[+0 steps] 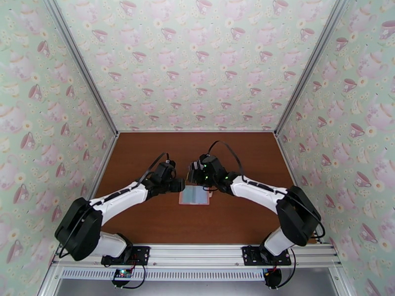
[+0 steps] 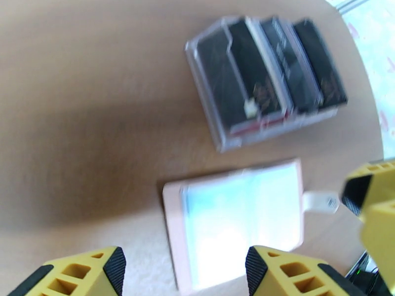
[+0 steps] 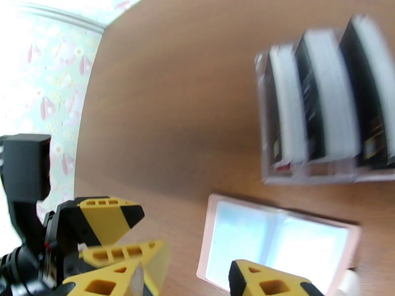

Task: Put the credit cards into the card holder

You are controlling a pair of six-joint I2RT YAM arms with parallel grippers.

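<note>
The card holder (image 1: 195,196) is a pink wallet lying open flat on the brown table, pale blue-grey inside up; it also shows in the wrist views (image 2: 237,218) (image 3: 276,242). Its snap tab (image 2: 321,201) sticks out to the right. Black credit cards (image 2: 261,77) (image 3: 321,109) stand in a clear slotted rack just beyond the wallet. My left gripper (image 2: 185,277) (image 1: 180,186) hovers at the wallet's left edge, open and holding nothing. My right gripper (image 3: 192,284) (image 1: 197,176) hangs over the wallet's far side, open with nothing between its fingers.
The clear rack (image 2: 222,139) stands close to the wallet's far edge. The two grippers are close together; the right one's yellow fingers (image 2: 375,213) appear in the left wrist view. Bare brown table (image 1: 148,149) stretches to the patterned walls.
</note>
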